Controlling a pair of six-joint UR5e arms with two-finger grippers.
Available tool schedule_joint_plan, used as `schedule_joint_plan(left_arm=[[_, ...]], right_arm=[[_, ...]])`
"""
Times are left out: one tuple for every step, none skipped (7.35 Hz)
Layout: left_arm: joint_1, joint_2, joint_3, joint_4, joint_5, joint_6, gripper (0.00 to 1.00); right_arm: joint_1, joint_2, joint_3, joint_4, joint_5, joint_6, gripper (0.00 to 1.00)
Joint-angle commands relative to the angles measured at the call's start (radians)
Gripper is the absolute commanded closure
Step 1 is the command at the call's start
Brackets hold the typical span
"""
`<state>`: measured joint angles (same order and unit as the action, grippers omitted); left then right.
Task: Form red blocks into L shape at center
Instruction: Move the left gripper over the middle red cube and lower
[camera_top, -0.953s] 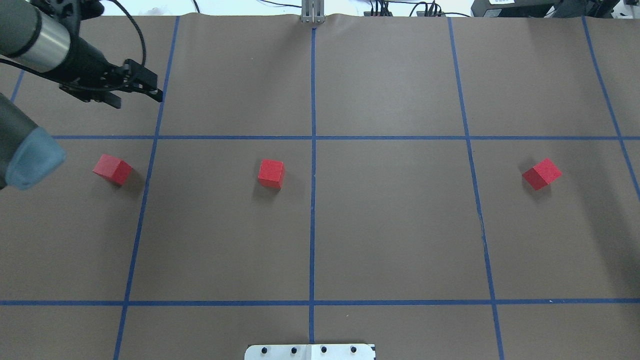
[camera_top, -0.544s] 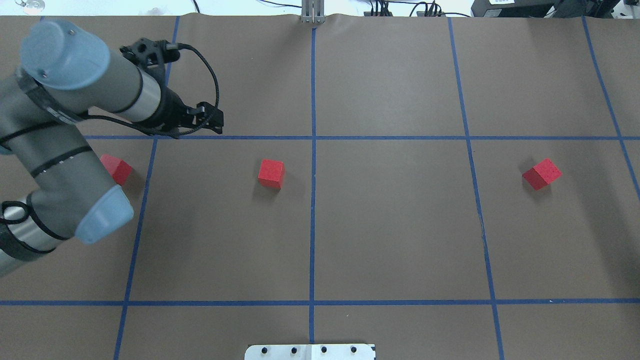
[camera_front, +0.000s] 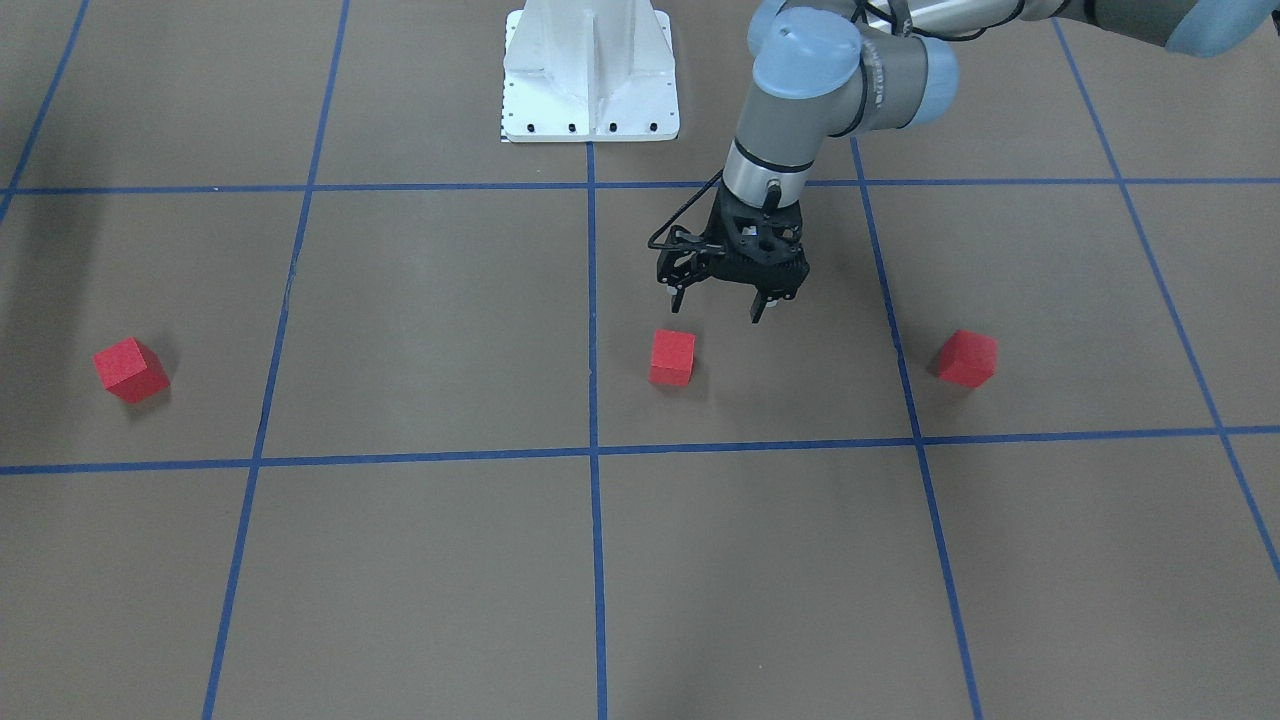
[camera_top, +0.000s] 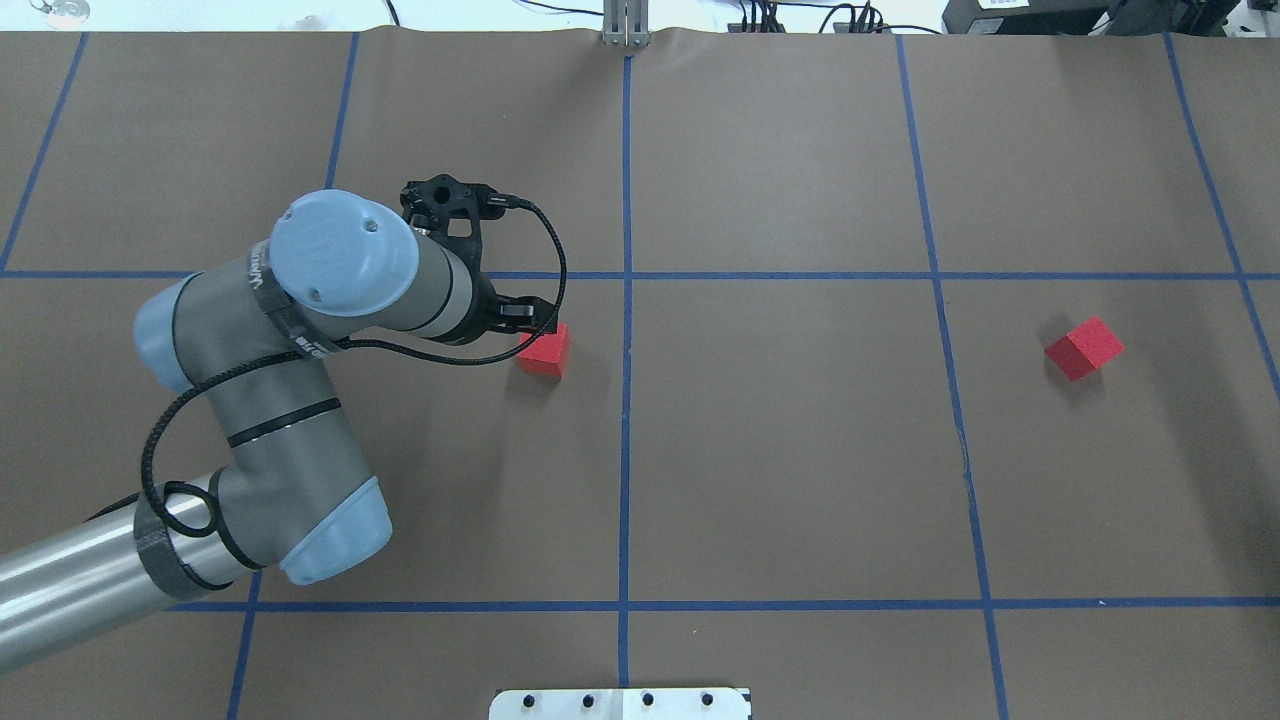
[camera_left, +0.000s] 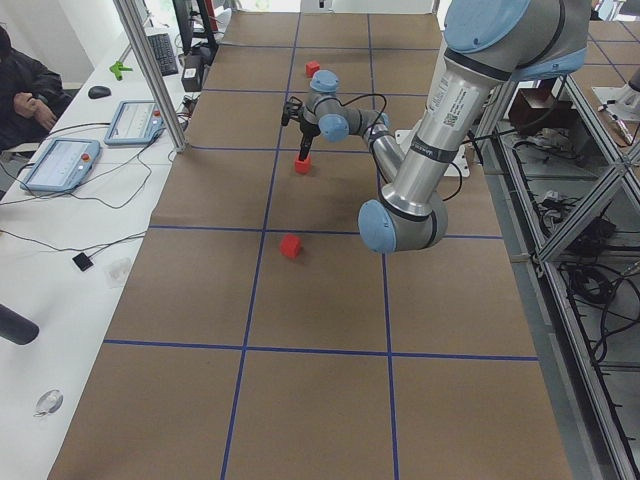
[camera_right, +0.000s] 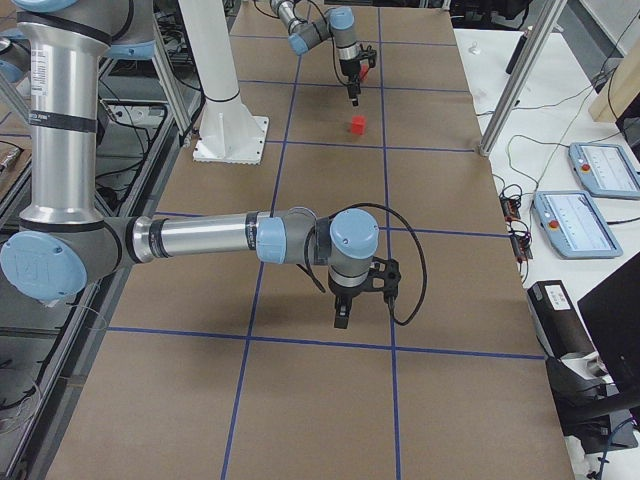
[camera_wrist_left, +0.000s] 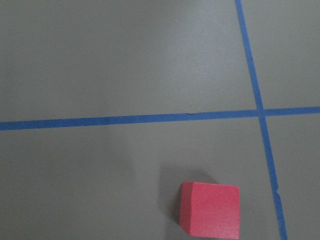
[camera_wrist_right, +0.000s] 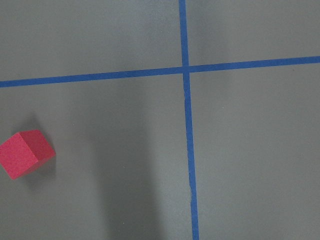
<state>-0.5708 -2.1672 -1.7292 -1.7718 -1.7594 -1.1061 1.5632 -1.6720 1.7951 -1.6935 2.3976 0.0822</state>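
Three red blocks lie apart in a row on the brown grid: a middle block (camera_front: 672, 357) (camera_top: 544, 350) (camera_wrist_left: 210, 209), one on my left (camera_front: 967, 358) and one on my right (camera_front: 131, 369) (camera_top: 1084, 348) (camera_wrist_right: 25, 152). In the overhead view my left arm hides the left block. The center crossing (camera_top: 627, 275) (camera_front: 592, 452) lies bare just beyond the middle block. My left gripper (camera_front: 716, 308) hovers open and empty above the table, just beside the middle block on its left. My right gripper (camera_right: 340, 318) shows only in the exterior right view; it is open and empty.
The white robot base plate (camera_front: 590, 75) (camera_top: 620, 703) sits at the robot's edge of the table. My left arm's elbow (camera_top: 330, 255) hangs over the left grid squares. Tablets and cables lie beyond the table's far edge (camera_left: 60, 165).
My left arm has swung in from the far left toward the middle, bringing its gripper next to the middle block. It now covers the left block in the overhead view. The blocks have not moved.
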Motion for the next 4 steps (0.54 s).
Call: schedule_joint_plan(left_arm=[[0.014, -0.049, 0.065, 0.000, 0.012, 0.053, 0.02], [0.014, -0.049, 0.075, 0.000, 0.014, 0.077, 0.02], [0.015, -0.049, 0.089, -0.002, 0.023, 0.077, 0.01], [0.025, -0.051, 0.099, -0.003, 0.032, 0.078, 0.01]], right_arm=[[-0.002, 0.000, -0.003, 0.000, 0.000, -0.001, 0.01], [-0.002, 0.000, -0.008, 0.000, 0.000, -0.002, 0.01], [-0.002, 0.000, -0.008, 0.000, 0.000, -0.001, 0.01], [-0.002, 0.000, -0.008, 0.000, 0.000, -0.001, 0.01]])
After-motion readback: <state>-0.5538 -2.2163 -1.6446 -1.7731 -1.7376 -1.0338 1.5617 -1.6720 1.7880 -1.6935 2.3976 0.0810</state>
